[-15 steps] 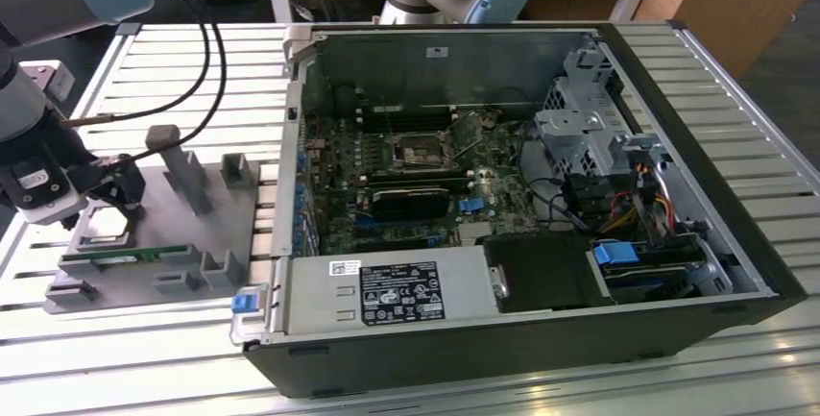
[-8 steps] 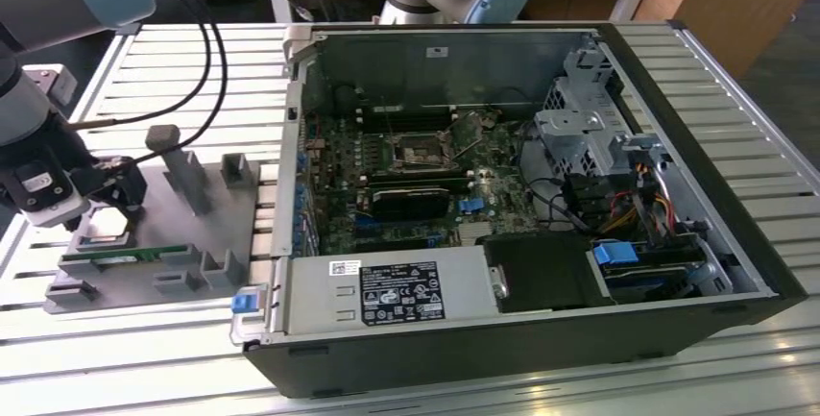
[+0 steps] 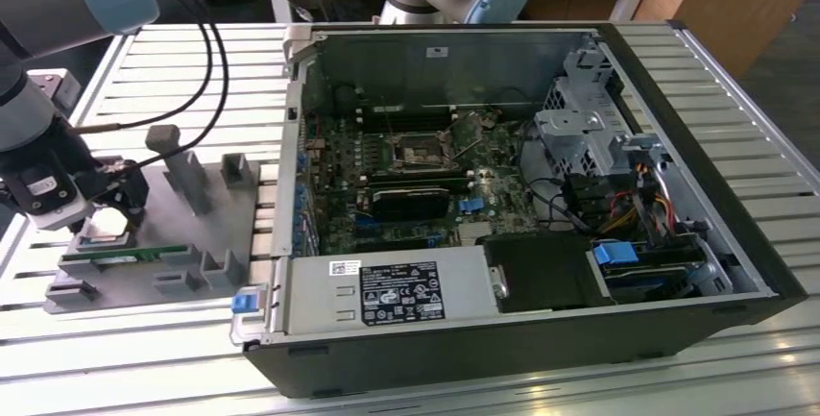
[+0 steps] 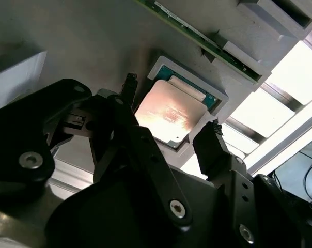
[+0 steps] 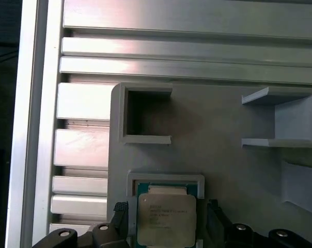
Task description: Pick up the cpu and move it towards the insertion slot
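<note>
Though tiny print sits on its top, too small to read, the flat silvery square cpu (image 5: pixel 166 219) lies in the square pocket of the grey plastic holder (image 5: pixel 223 170). The black tool (image 4: pixel 170 109) has its two fingers (image 4: pixel 213 144) spread apart, one on each side of the cpu; I cannot tell if they touch it.

cpu (image 4: pixel 169 111) in grey fixture's (image 4: pixel 94 41) square recess, gripper (image 4: pixel 171 103) fingers spread either side, green memory stick (image 4: pixel 197 38) just beside it
</note>
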`<action>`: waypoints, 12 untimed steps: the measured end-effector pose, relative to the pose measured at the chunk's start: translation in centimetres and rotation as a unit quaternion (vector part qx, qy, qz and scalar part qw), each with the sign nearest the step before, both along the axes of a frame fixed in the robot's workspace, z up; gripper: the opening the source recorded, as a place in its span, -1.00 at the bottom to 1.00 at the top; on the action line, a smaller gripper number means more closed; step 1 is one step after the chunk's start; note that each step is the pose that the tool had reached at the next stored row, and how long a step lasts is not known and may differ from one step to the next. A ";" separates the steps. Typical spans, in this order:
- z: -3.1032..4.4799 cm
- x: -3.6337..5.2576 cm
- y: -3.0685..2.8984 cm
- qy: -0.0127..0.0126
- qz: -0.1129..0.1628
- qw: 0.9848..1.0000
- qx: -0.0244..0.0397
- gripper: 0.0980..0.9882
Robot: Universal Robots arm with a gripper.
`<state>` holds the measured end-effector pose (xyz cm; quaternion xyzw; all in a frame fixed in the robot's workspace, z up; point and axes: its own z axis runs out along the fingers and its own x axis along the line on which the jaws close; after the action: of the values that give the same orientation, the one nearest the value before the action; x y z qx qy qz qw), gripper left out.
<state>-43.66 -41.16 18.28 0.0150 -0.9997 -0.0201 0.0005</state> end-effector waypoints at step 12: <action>-0.15 -0.13 0.04 0.000 0.000 1.000 0.001 0.07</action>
<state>-43.79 -41.11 18.13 0.0150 -0.9997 -0.0207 0.0005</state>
